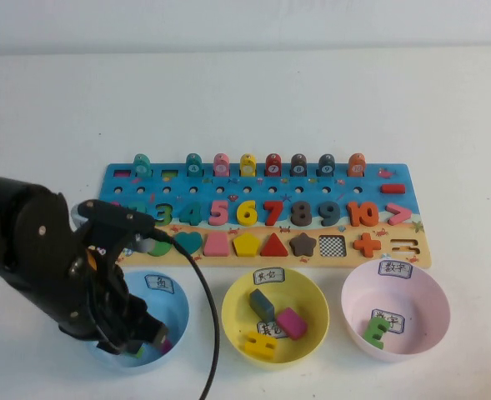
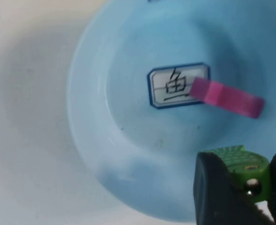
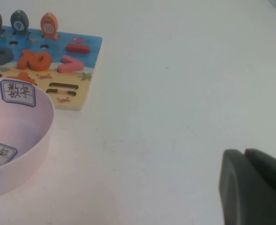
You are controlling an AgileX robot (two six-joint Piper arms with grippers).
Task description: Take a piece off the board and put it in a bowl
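My left gripper [image 2: 243, 180] is shut on the green piece [image 2: 241, 168] and holds it over the light blue bowl [image 2: 95, 154]. In the high view the left gripper [image 1: 145, 337] sits low inside that bowl [image 1: 175, 293], at the front left. A pink block [image 2: 227, 97] lies in the bowl beside its white label [image 2: 168, 86]. The board [image 1: 120, 177] lies behind the bowls, with a row of tokens along its far edge. My right gripper [image 3: 245, 152] is shut and empty above bare table, right of the board [image 3: 88, 56]; it is out of the high view.
A yellow bowl [image 1: 238, 293] with several blocks stands at the front middle. A pink bowl [image 1: 433, 293] with a green number stands at the front right; it also shows in the right wrist view [image 3: 39, 140]. My left arm's cable [image 1: 212, 333] hangs between the blue and yellow bowls.
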